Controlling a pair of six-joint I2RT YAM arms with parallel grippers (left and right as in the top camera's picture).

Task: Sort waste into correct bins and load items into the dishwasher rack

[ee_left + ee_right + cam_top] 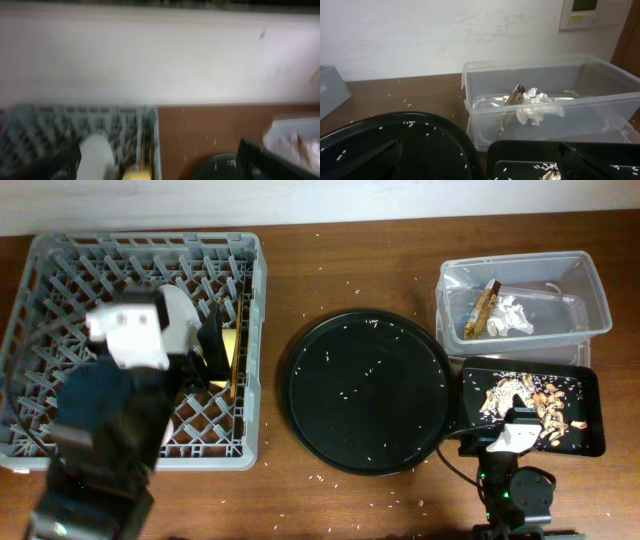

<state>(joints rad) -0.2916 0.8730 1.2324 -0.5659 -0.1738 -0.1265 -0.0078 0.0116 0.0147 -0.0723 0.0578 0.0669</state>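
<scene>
The grey dishwasher rack (60, 260) stands at the left. In it a pale plate (178, 315) stands on edge beside a yellow bowl (228, 352) and wooden chopsticks (240, 320). My left gripper (208, 345) hovers over them, open and empty; its blurred wrist view (157, 156) shows the plate (97, 157) and bowl (136, 174) below. The clear tub (590, 290) holds the brown-gold wrapper (482, 305) and white tissue (515, 315). The shallow black tray (592, 420) holds food scraps (530, 400). My right gripper (510, 430) is open and empty at that tray's near edge. The cups are out of view.
A large round black tray (365, 390) sprinkled with rice grains lies between the rack and the bins. The right wrist view shows the tub (600, 95) with the wrapper (512, 97) and tissue (537, 105). Rice grains dot the brown table. A white wall stands behind.
</scene>
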